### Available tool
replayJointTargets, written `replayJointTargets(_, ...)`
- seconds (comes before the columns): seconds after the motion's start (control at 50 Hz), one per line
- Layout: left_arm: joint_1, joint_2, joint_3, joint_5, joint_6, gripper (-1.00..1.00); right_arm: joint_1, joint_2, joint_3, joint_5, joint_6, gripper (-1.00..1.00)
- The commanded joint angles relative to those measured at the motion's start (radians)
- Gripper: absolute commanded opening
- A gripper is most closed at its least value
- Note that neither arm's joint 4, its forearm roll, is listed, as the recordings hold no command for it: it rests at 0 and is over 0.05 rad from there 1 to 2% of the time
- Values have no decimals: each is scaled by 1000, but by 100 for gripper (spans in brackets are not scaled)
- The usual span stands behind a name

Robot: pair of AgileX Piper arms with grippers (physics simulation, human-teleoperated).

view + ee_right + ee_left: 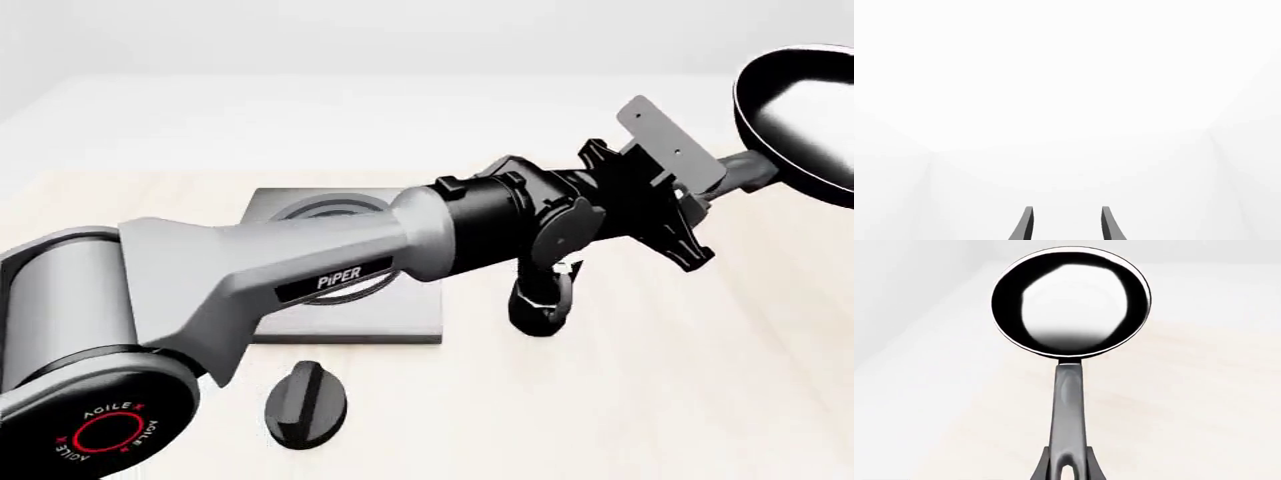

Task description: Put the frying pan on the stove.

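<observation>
The frying pan (805,108), black with a thin pale rim, hangs in the air at the far right of the front view, well above the table. My left gripper (721,180) is shut on the end of its long dark grey handle (1069,405). In the left wrist view the frying pan (1071,301) sticks straight out beyond the left gripper (1067,462), its glossy inside facing the camera. The stove (387,318), a grey slab with silver rings, lies at left centre, mostly hidden behind my left arm. My right gripper (1065,222) is open with nothing between its fingers, facing blank white.
A small black oval knob (306,401) lies on the table in front of the stove. A small black-and-silver pot (541,298) stands just right of the stove, partly hidden under my left arm. The right arm does not show in the front view.
</observation>
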Motion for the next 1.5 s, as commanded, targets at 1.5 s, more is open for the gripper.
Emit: replayJointTargets(1.5, 236, -250, 198, -117, 6, -100, 6, 0, 46, -35, -17, 100)
